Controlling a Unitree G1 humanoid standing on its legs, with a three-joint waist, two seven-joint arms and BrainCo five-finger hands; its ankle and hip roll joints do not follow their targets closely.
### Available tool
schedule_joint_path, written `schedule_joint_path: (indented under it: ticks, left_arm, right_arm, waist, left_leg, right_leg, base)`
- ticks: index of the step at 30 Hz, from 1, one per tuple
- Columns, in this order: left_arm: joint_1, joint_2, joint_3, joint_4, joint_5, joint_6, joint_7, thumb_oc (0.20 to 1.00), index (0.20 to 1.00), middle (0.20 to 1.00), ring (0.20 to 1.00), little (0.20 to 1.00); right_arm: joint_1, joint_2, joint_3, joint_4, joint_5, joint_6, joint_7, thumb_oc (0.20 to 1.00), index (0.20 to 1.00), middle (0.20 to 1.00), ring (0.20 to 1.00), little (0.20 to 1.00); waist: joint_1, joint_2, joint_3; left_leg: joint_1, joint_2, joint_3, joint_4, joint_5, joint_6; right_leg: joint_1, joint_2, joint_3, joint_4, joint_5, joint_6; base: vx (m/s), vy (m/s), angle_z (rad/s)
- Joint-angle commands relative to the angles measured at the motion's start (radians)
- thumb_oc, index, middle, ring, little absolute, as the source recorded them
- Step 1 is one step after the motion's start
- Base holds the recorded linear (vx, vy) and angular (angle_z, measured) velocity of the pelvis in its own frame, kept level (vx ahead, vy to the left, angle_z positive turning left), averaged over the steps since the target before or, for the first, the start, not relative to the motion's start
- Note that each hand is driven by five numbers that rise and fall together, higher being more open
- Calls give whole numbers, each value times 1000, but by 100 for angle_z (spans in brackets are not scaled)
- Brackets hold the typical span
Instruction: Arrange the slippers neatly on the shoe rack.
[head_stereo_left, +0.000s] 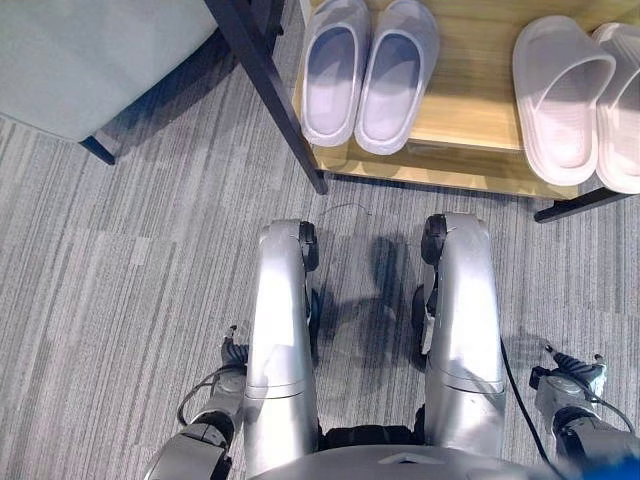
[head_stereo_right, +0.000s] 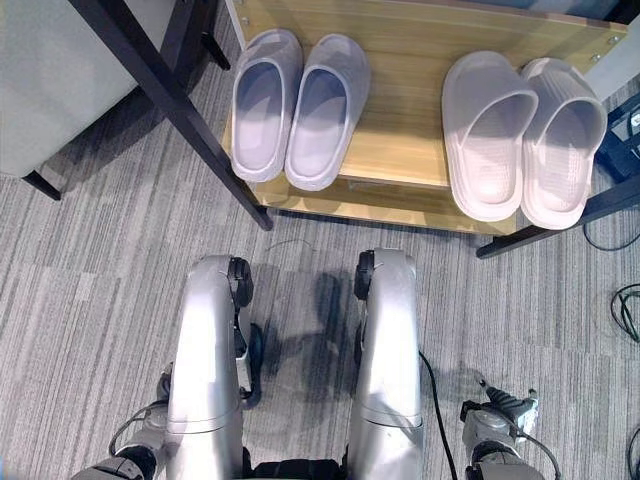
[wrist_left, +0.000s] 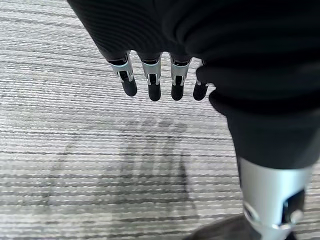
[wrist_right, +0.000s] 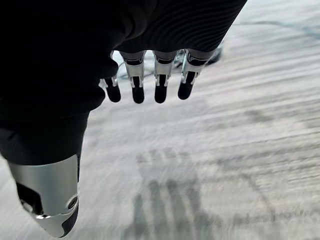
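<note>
Two pairs of slippers lie on the wooden shoe rack shelf (head_stereo_left: 470, 90), toes pointing away from me. The lavender pair (head_stereo_left: 365, 75) sits side by side at the shelf's left end. The pale pink pair (head_stereo_right: 520, 135) rests at the right end, heels slightly over the front edge. My left hand (wrist_left: 152, 85) hangs over the carpet, fingers straight and holding nothing. My right hand (wrist_right: 160, 85) hangs the same way, open above the carpet.
A dark metal frame leg (head_stereo_left: 265, 80) slants down past the shelf's left corner. A pale grey-green upholstered seat (head_stereo_left: 90, 50) stands at the far left. Grey striped carpet (head_stereo_left: 120, 280) lies before the rack. Black cables (head_stereo_right: 625, 300) lie at the right.
</note>
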Motion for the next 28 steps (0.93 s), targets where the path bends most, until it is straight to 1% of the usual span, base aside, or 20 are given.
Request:
schedule_joint_path:
  ticks: [1,2,3,7,8,9,10,12,14,15,16,18,19,20,21,22,24,26,27,28]
  left_arm:
    - [6,5,-69,2,-34,-18,-5,1000,1000,1000,1000,1000]
    - [5,6,-65,0,-40,-23,-7,1000,1000,1000,1000,1000]
    - [2,7,-54,-5,-51,-28,-19,1000,1000,1000,1000,1000]
    - [13,12,-45,-6,-42,-26,-30,1000,1000,1000,1000,1000]
    - [27,12,-44,-6,-27,-22,-48,1000,1000,1000,1000,1000]
    - [46,11,-42,-6,-16,-19,-68,1000,1000,1000,1000,1000]
    - [54,9,-42,-5,-7,-14,-76,1000,1000,1000,1000,1000]
    - [97,-2,-35,14,37,0,-109,1000,1000,1000,1000,1000]
    - [121,-12,-27,24,60,9,-128,1000,1000,1000,1000,1000]
    - [133,-14,-27,27,73,12,-137,1000,1000,1000,1000,1000]
    - [165,-26,-22,42,117,17,-157,1000,1000,1000,1000,1000]
    - [178,-42,-31,58,152,28,-166,1000,1000,1000,1000,1000]
    - [184,-45,-33,63,165,31,-171,1000,1000,1000,1000,1000]
    - [195,-46,-35,68,192,36,-175,1000,1000,1000,1000,1000]
    - [202,-50,-36,73,199,37,-181,1000,1000,1000,1000,1000]
    - [201,-52,-34,78,200,40,-182,1000,1000,1000,1000,1000]
    - [212,-63,-31,89,215,44,-190,1000,1000,1000,1000,1000]
    - [218,-84,-33,101,218,51,-202,1000,1000,1000,1000,1000]
    - [218,-84,-33,101,218,51,-202,1000,1000,1000,1000,1000]
    - [214,-92,-39,112,229,56,-205,1000,1000,1000,1000,1000]
  right_arm:
    - [40,-15,-18,-62,5,-14,25,1000,1000,1000,1000,1000]
    - [41,-14,-13,-62,-5,-13,34,1000,1000,1000,1000,1000]
    - [45,-3,2,-25,-29,-6,57,1000,1000,1000,1000,1000]
    - [80,9,12,30,-55,5,89,1000,1000,1000,1000,1000]
    - [122,32,25,70,-85,17,121,1000,1000,1000,1000,1000]
    - [152,46,41,105,-122,32,149,1000,1000,1000,1000,1000]
    - [160,46,43,114,-131,39,163,1000,1000,1000,1000,1000]
    - [200,56,56,138,-174,55,204,1000,1000,1000,1000,1000]
    - [221,64,60,145,-184,59,228,1000,1000,1000,1000,1000]
    - [231,69,61,151,-196,65,235,1000,1000,1000,1000,1000]
    - [238,89,84,142,-224,56,258,1000,1000,1000,1000,1000]
    - [252,111,94,151,-251,67,271,1000,1000,1000,1000,1000]
    - [254,117,96,159,-258,78,278,1000,1000,1000,1000,1000]
    - [260,121,105,158,-278,84,285,1000,1000,1000,1000,1000]
    - [262,123,108,158,-279,86,295,1000,1000,1000,1000,1000]
    - [263,126,108,159,-283,88,307,1000,1000,1000,1000,1000]
    - [275,134,113,160,-289,94,321,1000,1000,1000,1000,1000]
    - [278,154,122,154,-270,97,341,1000,1000,1000,1000,1000]
    - [278,154,122,154,-270,97,341,1000,1000,1000,1000,1000]
    - [277,163,129,152,-265,99,344,1000,1000,1000,1000,1000]
  waist:
    - [48,-19,-96]
    - [53,-20,-118]
    - [62,-16,-179]
    - [70,-22,-213]
    - [72,-32,-233]
    - [74,-43,-249]
    - [75,-45,-258]
    - [75,-56,-293]
    - [75,-58,-312]
    - [74,-58,-320]
    - [75,-60,-346]
    - [71,-60,-373]
    - [71,-59,-390]
    - [70,-56,-417]
    - [71,-52,-429]
    - [69,-51,-446]
    - [69,-43,-472]
    - [63,-25,-524]
    - [64,-25,-524]
    - [61,-21,-534]
  left_leg:
    - [-11,-39,-29,-243,151,59]
    - [-11,-37,-32,-298,175,62]
    - [-9,-24,-46,-430,244,70]
    - [135,10,-51,-667,330,79]
    - [307,22,-57,-898,395,77]
    - [443,32,-54,-1067,443,70]
    - [501,27,-50,-1134,462,67]
    - [726,34,-48,-1385,534,57]
    - [880,36,-50,-1544,580,51]
    - [935,41,-48,-1598,593,47]
    - [1046,36,-36,-1747,670,29]
    - [1167,41,-30,-1875,728,15]
    - [1224,47,-28,-1939,747,5]
    - [1318,46,-13,-2041,779,-2]
    - [1370,44,-15,-2100,808,-10]
    - [1406,39,-9,-2146,810,-9]
    - [1486,36,2,-2236,838,-10]
    - [1602,30,29,-2399,858,-2]
    - [1603,31,29,-2400,858,-2]
    - [1605,25,30,-2401,843,-4]
  right_leg:
    - [84,-42,38,-260,219,-51]
    - [84,-44,23,-305,228,-53]
    - [88,-62,-27,-436,248,-53]
    - [213,-95,-109,-680,300,-49]
    - [379,-104,-167,-920,350,-37]
    - [512,-113,-209,-1092,392,-22]
    - [566,-110,-219,-1157,409,-16]
    - [783,-97,-268,-1388,474,13]
    - [927,-79,-298,-1528,530,42]
    - [986,-77,-308,-1575,542,46]
    - [1111,-65,-336,-1734,621,64]
    - [1228,-45,-348,-1856,665,76]
    - [1283,-35,-350,-1922,687,82]
    - [1363,-14,-347,-2022,718,86]
    - [1408,-5,-348,-2079,746,93]
    - [1436,4,-345,-2126,761,98]
    - [1507,19,-339,-2216,800,110]
    - [1604,39,-320,-2363,847,121]
    - [1605,39,-319,-2365,848,121]
    - [1626,37,-321,-2403,862,125]
  base:
    - [-173,28,-10]
    - [-152,15,-4]
    - [-136,-2,3]
    - [-135,-28,13]
    - [-216,-102,34]
    - [-186,-102,31]
    - [-61,-58,48]
    - [106,-41,34]
    - [179,-20,-21]
    - [184,-10,-32]
    - [216,-20,-18]
    - [242,-39,-7]
    - [313,-55,-4]
    - [298,-48,-7]
    - [267,-40,-15]
    - [174,-21,-16]
    - [174,-6,-7]
    - [176,4,-21]
    - [60,1,-36]
    - [-10,4,-44]
